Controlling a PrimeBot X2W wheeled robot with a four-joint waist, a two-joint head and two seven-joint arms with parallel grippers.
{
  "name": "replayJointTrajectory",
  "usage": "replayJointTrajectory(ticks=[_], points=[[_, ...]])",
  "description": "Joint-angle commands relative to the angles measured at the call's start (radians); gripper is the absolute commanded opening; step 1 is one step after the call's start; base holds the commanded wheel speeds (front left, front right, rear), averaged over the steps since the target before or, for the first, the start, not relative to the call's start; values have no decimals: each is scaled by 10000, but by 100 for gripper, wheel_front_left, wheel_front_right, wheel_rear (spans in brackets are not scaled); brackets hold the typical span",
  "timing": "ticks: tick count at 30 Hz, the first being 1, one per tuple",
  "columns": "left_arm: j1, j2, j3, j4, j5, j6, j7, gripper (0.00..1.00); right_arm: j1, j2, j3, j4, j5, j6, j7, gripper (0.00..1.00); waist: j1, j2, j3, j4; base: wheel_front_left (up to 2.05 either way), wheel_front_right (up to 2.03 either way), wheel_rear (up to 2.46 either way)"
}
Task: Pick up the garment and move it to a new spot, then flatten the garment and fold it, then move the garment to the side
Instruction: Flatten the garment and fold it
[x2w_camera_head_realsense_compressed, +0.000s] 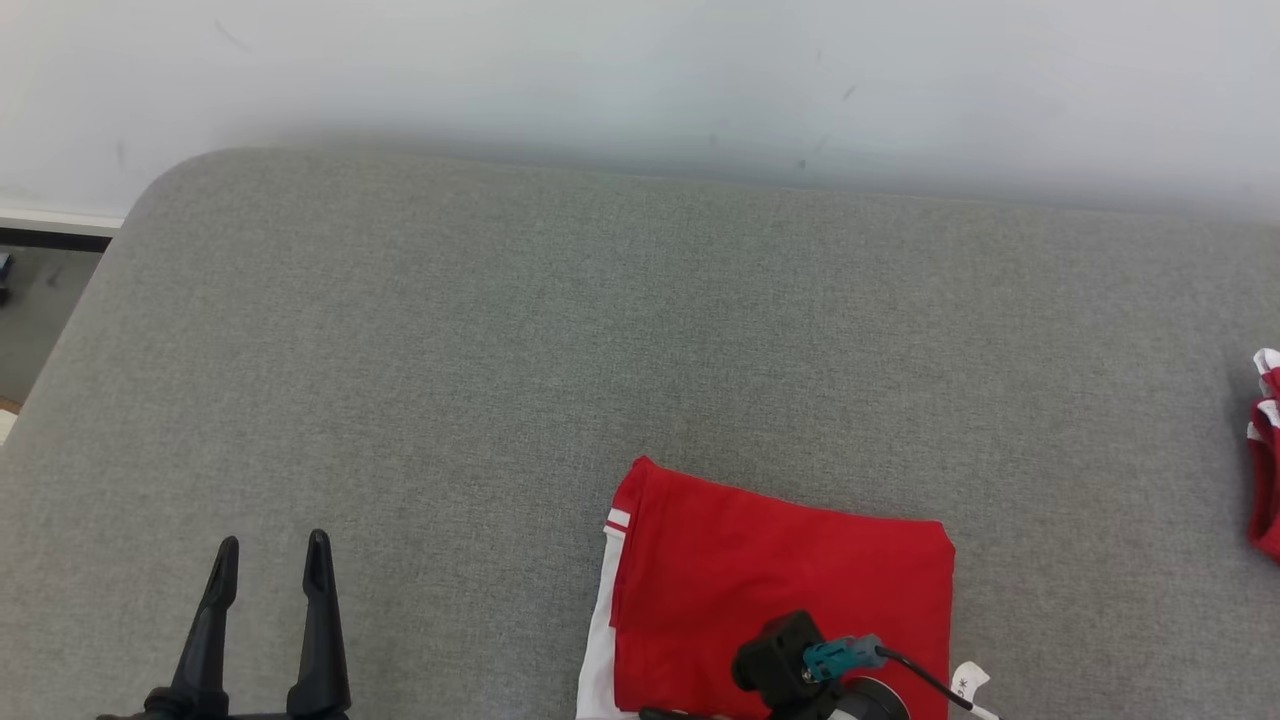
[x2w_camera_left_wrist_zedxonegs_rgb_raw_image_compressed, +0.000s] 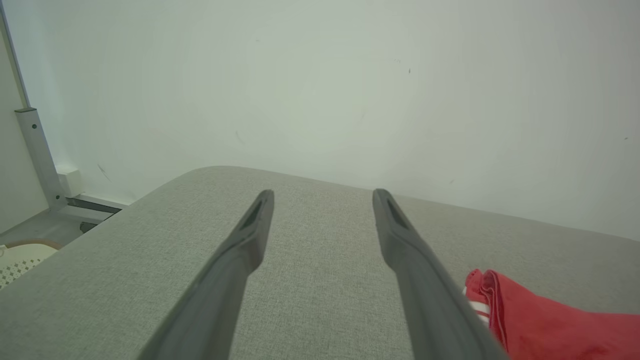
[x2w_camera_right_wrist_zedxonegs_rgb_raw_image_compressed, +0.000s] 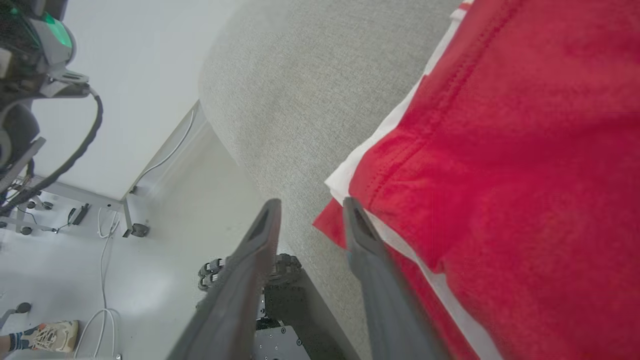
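Red folded fabric garment (x2w_camera_head_realsense_compressed: 780, 580) with white trim, flat at near edge of grey woven cushion (x2w_camera_head_realsense_compressed: 480, 340), right of centre.
At its corner, right gripper (x2w_camera_right_wrist_zedxonegs_rgb_raw_image_compressed: 310, 205) has 2 fingers apart, 1 beside the hem, nothing clamped; left gripper (x2w_camera_head_realsense_compressed: 270, 565) jaws wide apart over bare cushion, well clear of garment.

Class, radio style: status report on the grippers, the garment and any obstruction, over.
Left gripper open, over grey cushion. Right gripper open at corner of folded red garment, nothing gripped. Second red garment far right, apart.

Red garment (x2w_camera_head_realsense_compressed: 780, 570), white stripes; grey surface (x2w_camera_head_realsense_compressed: 500, 350)
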Motion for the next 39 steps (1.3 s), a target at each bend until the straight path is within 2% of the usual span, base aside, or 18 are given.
replayJointTrajectory(ticks=[1, 2, 3, 4, 5, 6, 7, 8, 9, 13, 17, 22, 26, 33, 39], points=[[-12, 68, -14, -18, -10, 15, -31, 100, 282, 138, -328, -334, -283, -22, 345, 6, -1, 0, -9, 47, 0, 0, 0], [9, 63, -4, -26, -17, 15, -31, 100, 361, 230, -538, -549, -450, -22, 573, 11, -1, 0, -9, 65, 0, 0, 0], [27, 66, 4, -30, -26, 15, -31, 100, 476, 322, -765, -792, -614, -22, 798, 28, -1, 0, -12, 78, 0, 0, 0], [49, 68, 22, -30, -33, 15, -31, 100, 593, 422, -964, -1024, -733, -22, 1063, 23, -1, 0, -16, 90, 0, 0, 0], [65, 70, 39, -32, -39, 15, -31, 100, 707, 503, -1170, -1289, -898, -22, 1318, 24, -1, 0, -18, 97, 0, 0, 0], [76, 69, 50, -37, -40, 15, -31, 100, 817, 588, -1370, -1566, -1047, -22, 1540, 40, -1, 0, -15, 102, 0, 0, 0], [77, 66, 58, -37, -37, 15, -31, 100, 932, 661, -1550, -1796, -1185, -22, 1777, 46, -1, 0, -13, 104, 0, 0, 0], [82, 63, 70, -34, -37, 15, -31, 100, 1023, 743, -1702, -2046, -1327, -22, 2004, 83, -1, 0, -11, 106, 0, 0, 0], [82, 65, 76, -33, -33, 15, -31, 100, 1133, 835, -1867, -2284, -1460, -22, 2173, 100, -1, 0, -4, 107, 0, 0, 0], [44, 64, 50, -41, -32, 15, -31, 100, 1386, 993, -2348, -2781, -1880, -22, 2560, 100, -1, 0, 30, 107, 0, 0, 0], [-24, 75, -9, -25, -27, 15, -31, 100, 1565, 1199, -3275, -3227, -2297, -22, 2393, 100, -1, 0, 45, 115, 0, 0, 0], [44, 69, -14, 22, 45, 15, -31, 100, 1892, 1498, -5101, -3433, -3092, -22, 1301, 100, -1, 0, -132, 55, 0, 0, 0], [155, 111, -212, 105, 3, 15, -31, 100, 2281, 1631, -6139, -3281, -3718, -22, 449, 100, -1, 0, -300, -103, 0, 0, 0], [203, 142, -598, 325, -54, 15, -31, 100, 2747, 1446, -6848, -2757, -4385, -22, -628, 100, -1, 0, -548, -469, 0, 0, 0], [278, 92, -490, 486, -1, 15, -31, 100, 2929, 1310, -7136, -1955, -4735, -22, -2350, 100, -1, 0, -745, -727, 0, 0, 0]])
